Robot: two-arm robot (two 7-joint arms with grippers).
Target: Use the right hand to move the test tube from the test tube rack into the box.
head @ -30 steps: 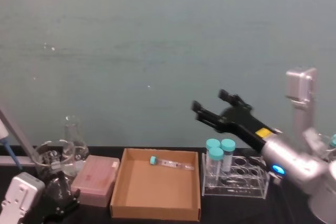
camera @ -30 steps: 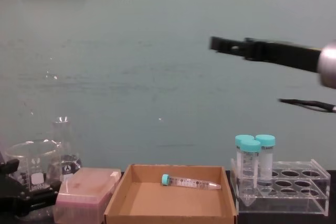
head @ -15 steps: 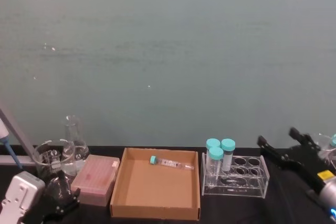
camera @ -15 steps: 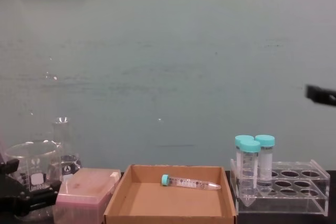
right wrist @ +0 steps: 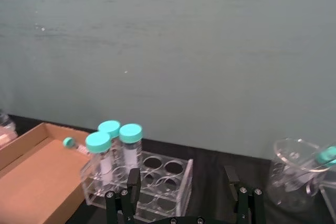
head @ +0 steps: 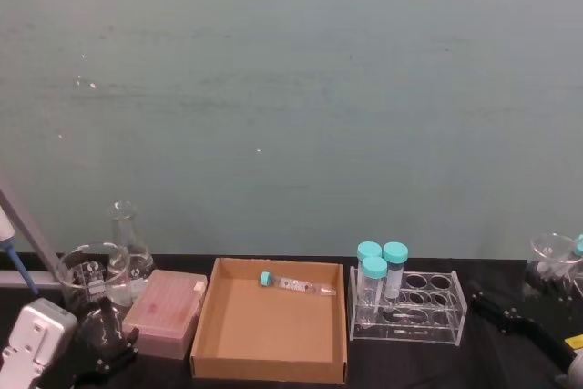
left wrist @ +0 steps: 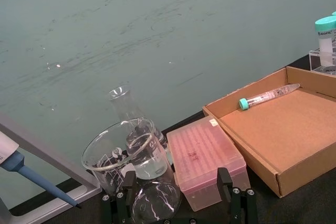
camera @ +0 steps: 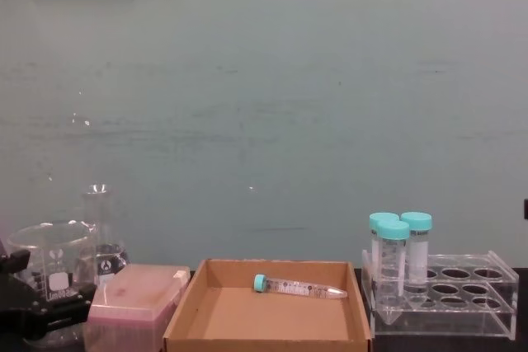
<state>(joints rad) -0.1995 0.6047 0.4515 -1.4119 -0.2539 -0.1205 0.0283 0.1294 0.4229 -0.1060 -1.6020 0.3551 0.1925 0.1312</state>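
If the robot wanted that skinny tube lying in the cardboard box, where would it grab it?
Probably around the middle of the test tube, coming straight down from above. It lies flat near the back wall of the box, so fingers would best straddle its thin body crosswise, away from the tapered tip.

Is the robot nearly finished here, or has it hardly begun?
It looks all but finished. The slim test tube already lies flat inside the cardboard box, out of the rack, where three wider tubes stand. Nothing is in hand: the right pincer is open and empty, low beside the rack. The left pincer sits by the glassware.
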